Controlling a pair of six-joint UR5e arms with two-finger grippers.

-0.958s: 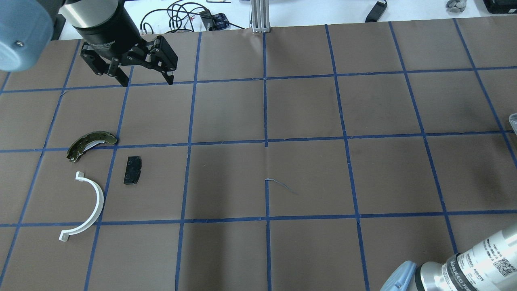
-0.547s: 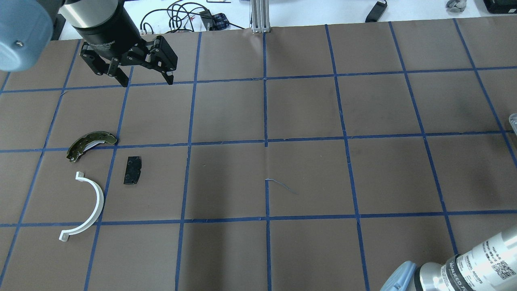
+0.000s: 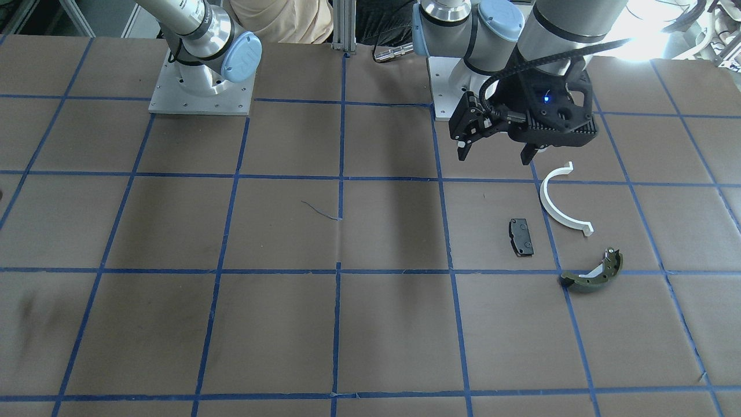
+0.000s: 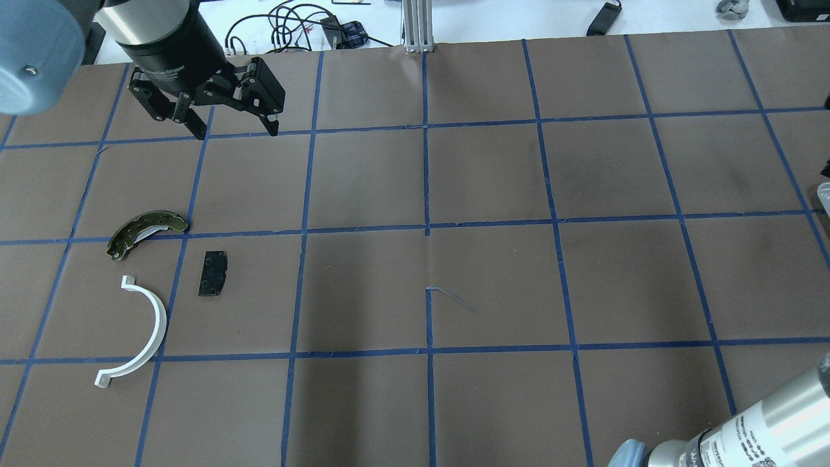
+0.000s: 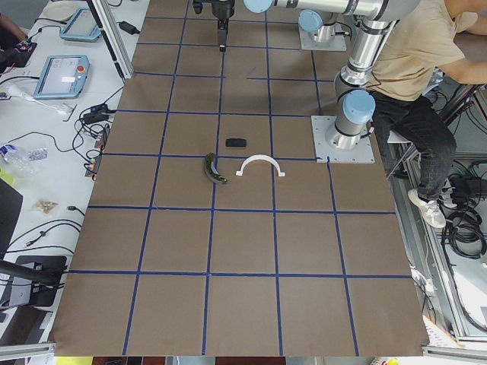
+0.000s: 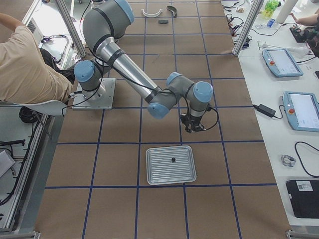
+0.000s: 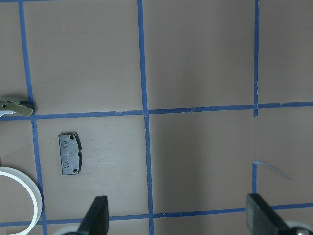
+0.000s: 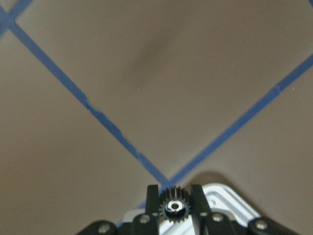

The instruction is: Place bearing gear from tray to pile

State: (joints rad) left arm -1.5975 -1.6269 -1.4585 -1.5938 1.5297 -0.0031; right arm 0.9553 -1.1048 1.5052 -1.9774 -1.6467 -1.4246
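My right gripper [image 8: 172,192] is shut on a small black toothed bearing gear [image 8: 172,207] and holds it above the brown mat, just past a corner of the silver tray [image 8: 230,198]. In the exterior right view it [image 6: 191,129] hangs beside the tray [image 6: 159,169]. The pile lies far off on the left side: a white half-ring arc [image 4: 139,331], a black pad [image 4: 213,273] and an olive brake shoe [image 4: 146,231]. My left gripper [image 4: 237,133] is open and empty, raised beyond the pile.
A small dark part [image 6: 172,159] lies on the tray. Blue tape lines grid the brown mat [image 4: 493,279]. Cables and devices lie along the far table edge [image 4: 305,26]. A seated person [image 6: 25,64] is beside the robot bases.
In the overhead view the right arm's wrist has slid slightly left and down in the frame's corner. The left arm and the pile have not moved.
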